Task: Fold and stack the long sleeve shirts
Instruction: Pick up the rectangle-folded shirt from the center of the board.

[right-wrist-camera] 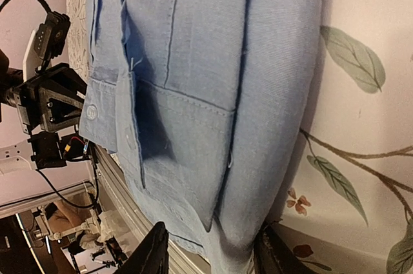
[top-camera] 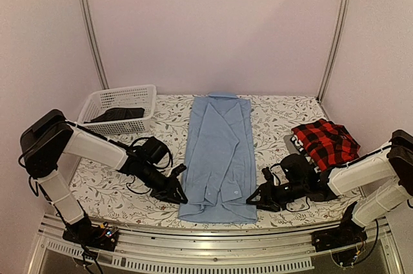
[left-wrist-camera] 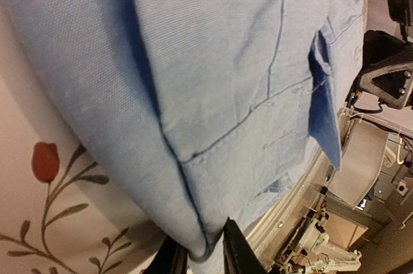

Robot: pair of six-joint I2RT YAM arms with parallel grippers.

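A light blue shirt (top-camera: 219, 158) lies folded into a long strip down the middle of the table, collar at the far end. My left gripper (top-camera: 177, 193) is at its near left corner. In the left wrist view, that gripper (left-wrist-camera: 203, 254) pinches the folded edge of the blue cloth (left-wrist-camera: 213, 93) between its two fingers (left-wrist-camera: 240, 251). My right gripper (top-camera: 256, 198) is at the near right corner. Its fingers (right-wrist-camera: 151, 251) stand apart, straddling the shirt's folded side (right-wrist-camera: 258, 126). A red-and-black plaid shirt (top-camera: 326, 142) lies folded at the right.
A white lattice basket (top-camera: 122, 97) stands at the back left with a dark grey garment (top-camera: 117, 115) in it. The table's metal front rail (top-camera: 213, 238) runs just below the shirt's hem. Pink walls close in the back and sides.
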